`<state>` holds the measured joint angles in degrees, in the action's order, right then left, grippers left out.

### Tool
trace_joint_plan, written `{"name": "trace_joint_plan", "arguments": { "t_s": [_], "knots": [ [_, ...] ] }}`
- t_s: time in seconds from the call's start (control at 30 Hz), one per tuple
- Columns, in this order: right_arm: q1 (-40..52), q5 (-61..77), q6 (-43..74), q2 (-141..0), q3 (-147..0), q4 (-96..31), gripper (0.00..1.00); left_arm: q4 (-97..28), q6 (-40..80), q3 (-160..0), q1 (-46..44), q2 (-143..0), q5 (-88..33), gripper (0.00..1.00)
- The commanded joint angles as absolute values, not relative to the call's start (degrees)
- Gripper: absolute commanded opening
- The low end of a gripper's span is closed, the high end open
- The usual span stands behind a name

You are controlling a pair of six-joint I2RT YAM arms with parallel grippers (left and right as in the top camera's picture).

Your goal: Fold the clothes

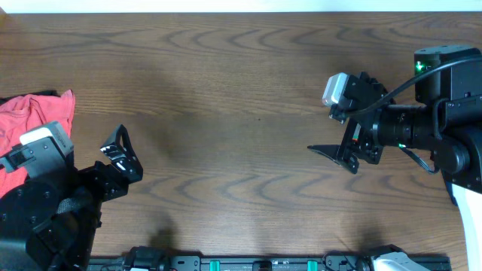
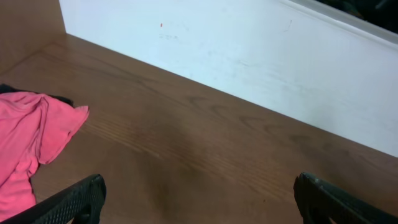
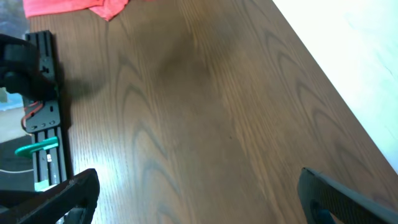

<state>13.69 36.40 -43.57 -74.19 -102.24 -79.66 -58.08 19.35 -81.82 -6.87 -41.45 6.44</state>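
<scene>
No black jersey with orange lines shows clearly. A crumpled pink-red garment (image 1: 34,117) lies at the table's left edge, also in the left wrist view (image 2: 31,137) and far off in the right wrist view (image 3: 74,6). A sliver of black fabric (image 2: 62,98) peeks from under it; I cannot tell what it is. My left gripper (image 1: 124,154) (image 2: 199,199) is open and empty, right of the garment. My right gripper (image 1: 339,119) (image 3: 199,196) is open and empty over bare wood at the right.
The wooden table (image 1: 241,90) is bare between the arms. A white wall (image 2: 249,56) runs along its far edge. A black rail with green clips (image 3: 40,124) borders the near edge.
</scene>
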Motion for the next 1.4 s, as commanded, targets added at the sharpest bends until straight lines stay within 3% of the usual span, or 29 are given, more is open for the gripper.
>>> {"name": "trace_joint_plan", "arguments": {
  "t_s": [0.0, 0.13, 0.27, 0.4, 1.37],
  "knots": [
    [14.2, 34.5, -42.5, -74.4, -102.3, -80.5, 0.99, -58.0, 15.7, -82.0, -6.9, -41.5, 6.1, 0.98],
    [13.6, 30.5, -34.1, -74.3, -102.3, -79.3, 0.99, -57.8, 14.0, -82.0, -6.9, -41.5, 5.4, 0.98],
    [12.7, 5.7, -14.5, -73.6, -102.3, -74.1, 0.99, -57.8, 14.0, -82.0, -6.9, -41.5, 5.4, 0.98],
    [12.7, -8.8, -8.2, -73.3, -102.3, -74.3, 0.99, -57.8, 14.0, -82.0, -6.9, -41.5, 5.4, 0.98],
    [12.7, -7.2, -8.2, -73.4, -102.3, -76.1, 0.99, -58.8, 13.8, -82.0, -6.9, -41.5, 5.6, 0.98]
  ]
}}
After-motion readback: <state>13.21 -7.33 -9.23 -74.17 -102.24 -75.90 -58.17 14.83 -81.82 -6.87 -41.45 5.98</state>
